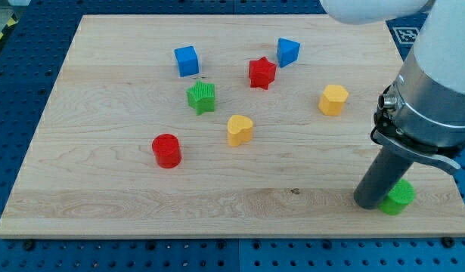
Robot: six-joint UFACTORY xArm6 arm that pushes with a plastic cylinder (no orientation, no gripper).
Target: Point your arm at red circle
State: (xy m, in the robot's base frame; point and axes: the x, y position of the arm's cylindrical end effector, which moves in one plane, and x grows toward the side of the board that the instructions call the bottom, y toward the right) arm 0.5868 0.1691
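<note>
The red circle (166,149) is a short red cylinder on the wooden board, left of the middle. My tip (368,202) rests on the board near the view's bottom right, far to the right of the red circle. A green block (399,197) sits right against the tip's right side, partly hidden by the rod.
A blue cube (186,60), a green star (202,97), a red star (261,72), a blue wedge-like block (287,51), a yellow heart (239,129) and a yellow hexagon (333,100) lie across the board (103,204). The arm's body fills the view's right side.
</note>
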